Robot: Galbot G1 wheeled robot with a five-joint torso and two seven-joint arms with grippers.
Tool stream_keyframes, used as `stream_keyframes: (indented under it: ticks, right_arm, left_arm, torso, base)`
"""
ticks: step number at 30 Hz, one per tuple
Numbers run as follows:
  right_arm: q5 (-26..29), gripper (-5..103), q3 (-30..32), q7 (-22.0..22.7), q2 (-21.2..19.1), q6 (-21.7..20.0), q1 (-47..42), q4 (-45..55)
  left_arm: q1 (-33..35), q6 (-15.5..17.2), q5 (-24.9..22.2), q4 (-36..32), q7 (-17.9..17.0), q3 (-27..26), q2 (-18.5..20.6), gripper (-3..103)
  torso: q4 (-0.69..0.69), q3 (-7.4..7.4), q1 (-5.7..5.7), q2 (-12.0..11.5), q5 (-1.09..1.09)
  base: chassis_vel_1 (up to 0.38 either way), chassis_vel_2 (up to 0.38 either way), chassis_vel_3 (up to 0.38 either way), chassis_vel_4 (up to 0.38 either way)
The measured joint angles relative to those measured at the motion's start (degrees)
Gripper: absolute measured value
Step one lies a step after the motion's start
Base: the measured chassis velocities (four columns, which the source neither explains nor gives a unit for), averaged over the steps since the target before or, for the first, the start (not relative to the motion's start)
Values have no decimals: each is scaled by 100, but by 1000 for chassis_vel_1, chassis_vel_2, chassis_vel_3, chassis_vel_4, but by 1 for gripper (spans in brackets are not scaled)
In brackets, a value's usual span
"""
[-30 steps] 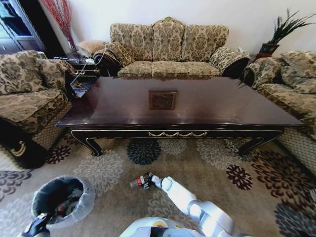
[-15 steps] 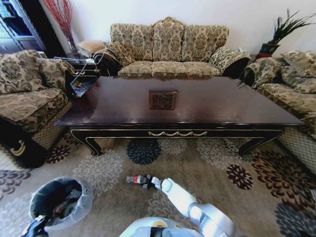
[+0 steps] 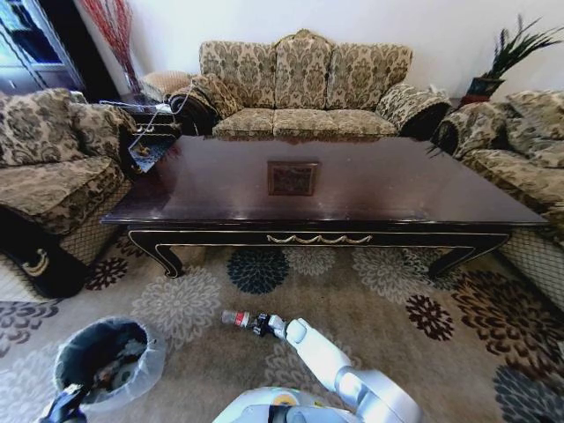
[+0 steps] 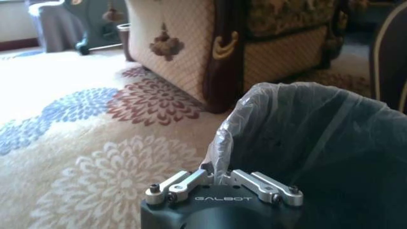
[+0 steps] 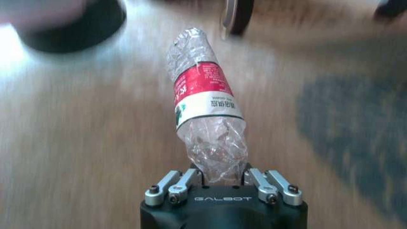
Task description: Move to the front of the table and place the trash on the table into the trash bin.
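My right gripper point(image 3: 256, 323) hangs low over the carpet in front of the table point(image 3: 370, 189), shut on the neck end of the trash, a crushed clear bottle point(image 3: 236, 318) with a red label. In the right wrist view the bottle point(image 5: 207, 95) sticks straight out from between the fingers of the right gripper point(image 5: 219, 177). The trash bin point(image 3: 79, 348), dark with a whitish bag over its rim, stands on the floor to the bottle's left and holds some litter. My left gripper point(image 3: 60, 408) waits shut at the bin's near rim; in the left wrist view the bin's bag point(image 4: 305, 138) rises just beyond the left gripper point(image 4: 219, 180).
A sofa point(image 3: 304, 84) stands behind the table, with armchairs at the left point(image 3: 48, 176) and right point(image 3: 515, 154). A dark side table point(image 3: 145, 132) sits at the back left. Patterned carpet point(image 3: 397, 300) lies open between me and the table.
My right gripper has carried the bottle to the left, toward the bin, and the bottle now points left. The left gripper has stayed beside the bin.
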Motion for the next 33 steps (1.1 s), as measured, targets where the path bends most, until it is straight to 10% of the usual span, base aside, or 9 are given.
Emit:
stream_keyframes:
  ticks: [17, 33]
  right_arm:
    - [2948, 25, 178, -721, -1109, 287, -1249, 5070]
    - [3501, 27, -945, -729, -319, 156, -871, 4635]
  left_arm:
    - [363, 918, -668, -222, 576, 812, 2289, 1]
    - [655, 1287, -1123, -1467, 732, 1086, 2269, 1]
  torso:
    - [-2, 10, 4, 15, -1]
    - [-1, 14, 5, 20, 1]
  base:
    - [0, 0, 0, 0]
    - [0, 0, 0, 0]
